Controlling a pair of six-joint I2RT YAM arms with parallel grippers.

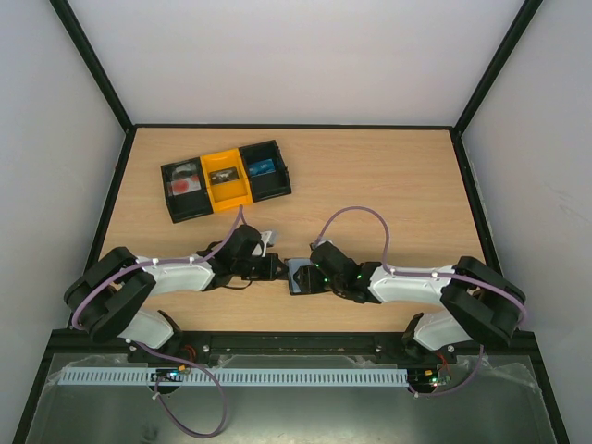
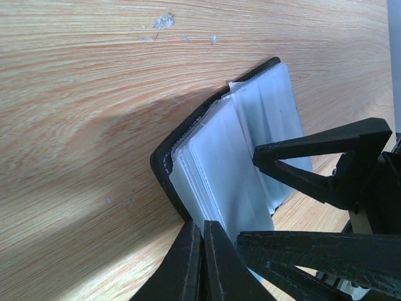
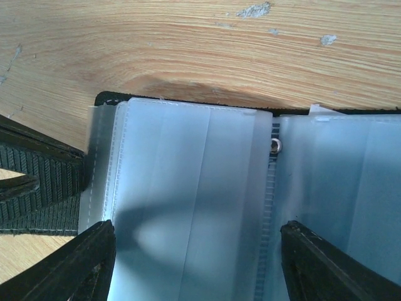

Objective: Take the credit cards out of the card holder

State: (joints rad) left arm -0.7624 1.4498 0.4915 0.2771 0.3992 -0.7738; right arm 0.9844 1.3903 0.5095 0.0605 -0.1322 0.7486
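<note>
The card holder [image 1: 301, 277] lies open on the wooden table between my two arms, a black cover with pale, translucent blue-grey sleeves [image 2: 232, 144]. My left gripper [image 2: 202, 251] is shut on its left edge, where the cover and sleeves meet [image 1: 277, 268]. My right gripper [image 3: 197, 263] is open, its fingers standing wide apart over the left sleeve page [image 3: 188, 163], beside the spine. It reaches in from the right [image 1: 312, 275]. I cannot make out any credit cards apart from the sleeves.
A black-and-yellow three-compartment tray [image 1: 231, 203] stands at the back left, with a small thing in each compartment, a blue one [image 1: 262, 167] on the right. Black frame posts and white walls close in the table.
</note>
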